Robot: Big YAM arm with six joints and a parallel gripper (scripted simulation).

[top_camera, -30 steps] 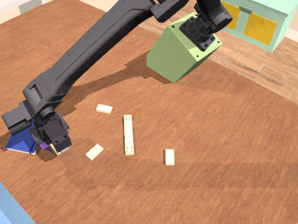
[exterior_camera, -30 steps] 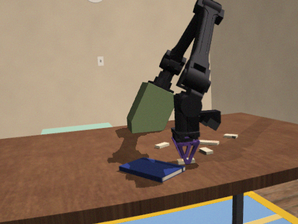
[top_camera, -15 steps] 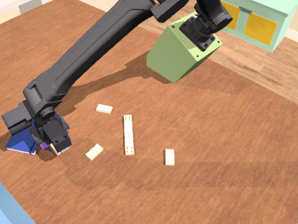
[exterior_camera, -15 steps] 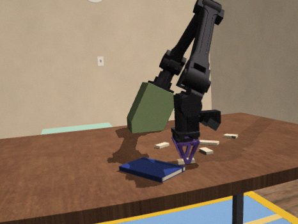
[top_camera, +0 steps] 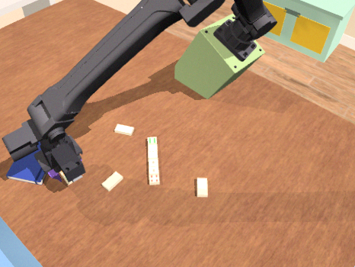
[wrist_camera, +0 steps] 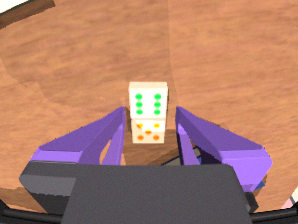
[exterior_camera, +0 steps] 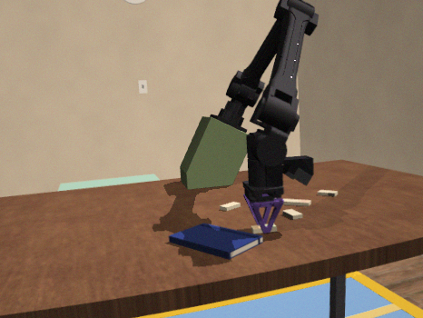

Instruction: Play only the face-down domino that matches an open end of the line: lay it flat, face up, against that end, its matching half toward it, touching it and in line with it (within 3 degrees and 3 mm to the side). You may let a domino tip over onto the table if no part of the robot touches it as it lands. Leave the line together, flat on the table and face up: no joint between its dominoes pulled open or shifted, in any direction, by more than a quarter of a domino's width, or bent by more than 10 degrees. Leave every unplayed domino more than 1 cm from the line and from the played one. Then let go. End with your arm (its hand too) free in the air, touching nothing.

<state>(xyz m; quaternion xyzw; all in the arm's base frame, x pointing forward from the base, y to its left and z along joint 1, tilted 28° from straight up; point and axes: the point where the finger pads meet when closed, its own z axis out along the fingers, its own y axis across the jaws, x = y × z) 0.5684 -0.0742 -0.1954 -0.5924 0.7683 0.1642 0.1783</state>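
Hand [wrist_camera: 148, 137] half-open, gripping nothing; face-up domino [wrist_camera: 148, 112] between purple fingers, unclamped.

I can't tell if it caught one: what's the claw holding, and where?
Nothing. The purple-fingered gripper straddles a cream domino with green and orange dots, unpinched.

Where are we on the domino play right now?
Done: one domino is face up, green and orange halves showing, beside the book. In hand: the fingers straddle it with slim gaps, no firm grip evident. Left: carrying it to the line and laying it flat against the matching end.
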